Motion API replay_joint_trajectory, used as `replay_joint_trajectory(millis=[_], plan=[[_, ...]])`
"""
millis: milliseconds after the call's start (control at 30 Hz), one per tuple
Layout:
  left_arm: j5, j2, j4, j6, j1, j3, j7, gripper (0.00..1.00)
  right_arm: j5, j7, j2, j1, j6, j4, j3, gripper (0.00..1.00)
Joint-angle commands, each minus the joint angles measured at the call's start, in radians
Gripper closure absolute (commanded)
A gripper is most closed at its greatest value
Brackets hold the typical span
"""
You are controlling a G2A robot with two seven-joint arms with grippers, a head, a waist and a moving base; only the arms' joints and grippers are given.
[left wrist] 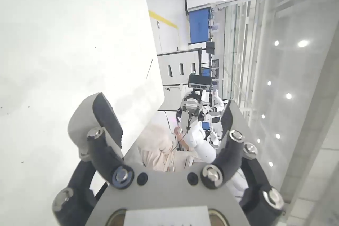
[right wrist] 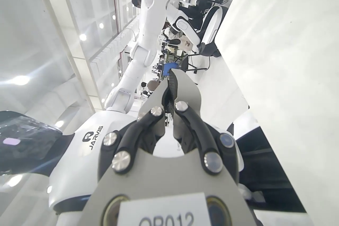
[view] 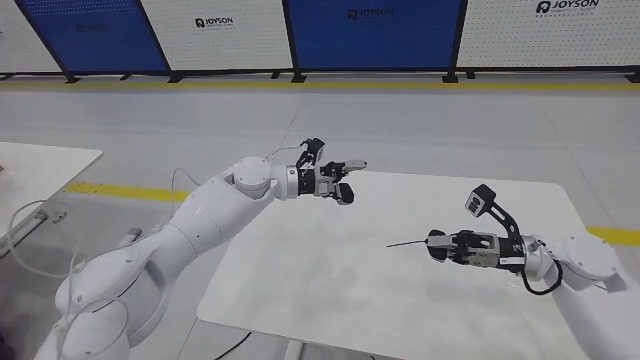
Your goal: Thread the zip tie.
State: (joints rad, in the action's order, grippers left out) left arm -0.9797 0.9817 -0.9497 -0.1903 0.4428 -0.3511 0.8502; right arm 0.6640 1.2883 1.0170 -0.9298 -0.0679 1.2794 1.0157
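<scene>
Zip tie, a thin black plastic strip, juts out over the white surface. Left end effector, well apart from it, has its fingers spread; right end effector is clamped on its end.

Above table, zip tie in right hand; left hand leftward, farther back.
</scene>
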Motion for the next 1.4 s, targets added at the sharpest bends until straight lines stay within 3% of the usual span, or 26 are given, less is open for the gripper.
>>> replay_joint_trajectory(millis=[0,67,167,233,267,367,467,500,833,900,933,1033,1133,1233,1300,1367], plan=[[-0.002,0.000,0.003,0.002,0.001,-0.002,-0.013,0.00,0.000,0.000,0.000,0.000,0.000,0.000,0.000,1.00],[-0.008,0.003,-0.007,-0.037,0.014,-0.026,-0.117,0.00,0.000,0.000,0.000,0.000,0.000,0.000,0.000,1.00],[-0.129,0.008,0.028,-0.042,0.050,-0.079,-0.230,0.00,0.000,0.000,0.000,0.000,0.000,0.000,0.000,1.00],[-0.185,0.012,0.082,-0.059,0.067,-0.110,-0.299,0.00,0.000,0.000,0.000,0.000,0.000,0.000,0.000,1.00],[-0.197,0.016,0.124,-0.079,0.076,-0.124,-0.390,0.00,0.000,0.000,0.000,0.000,0.000,0.000,0.000,1.00],[-0.197,0.033,0.184,-0.085,0.095,-0.136,-0.568,0.00,0.000,0.000,0.000,0.000,0.000,0.000,0.000,1.00],[-0.150,0.051,0.234,-0.090,0.104,-0.128,-0.685,0.00,0.000,0.000,0.000,0.000,0.000,0.000,0.000,1.00],[-0.147,0.057,0.238,-0.082,0.107,-0.126,-0.685,0.00,0.000,0.000,0.000,0.000,0.000,0.000,0.000,1.00],[-0.146,0.057,0.238,-0.083,0.108,-0.127,-0.689,0.00,0.000,0.000,0.000,0.000,0.000,0.000,0.000,1.00],[-0.117,0.058,0.236,-0.101,0.111,-0.136,-0.759,0.00,0.000,0.000,0.000,0.000,0.000,0.000,0.000,1.00],[-0.101,0.063,0.230,-0.088,0.115,-0.137,-0.824,0.00,0.000,0.000,0.000,0.000,0.000,0.000,0.000,1.00],[-0.086,0.077,0.237,-0.045,0.117,-0.141,-0.931,0.00,0.000,0.000,0.000,0.000,0.000,0.000,0.000,1.00],[-0.110,0.100,0.285,-0.010,0.117,-0.151,-1.009,0.00,0.000,0.000,0.000,0.000,0.000,0.000,0.000,1.00],[-0.128,0.129,0.346,-0.018,0.124,-0.156,-1.082,0.00,0.000,0.000,0.000,0.000,0.000,0.000,0.000,1.00],[-0.150,0.145,0.379,0.015,0.124,-0.158,-1.051,0.00,0.000,0.000,0.000,0.000,0.000,0.000,0.000,1.00],[-0.150,0.145,0.379,0.015,0.124,-0.158,-1.051,0.00,0.000,0.000,0.000,0.000,0.000,0.000,0.000,1.00]])
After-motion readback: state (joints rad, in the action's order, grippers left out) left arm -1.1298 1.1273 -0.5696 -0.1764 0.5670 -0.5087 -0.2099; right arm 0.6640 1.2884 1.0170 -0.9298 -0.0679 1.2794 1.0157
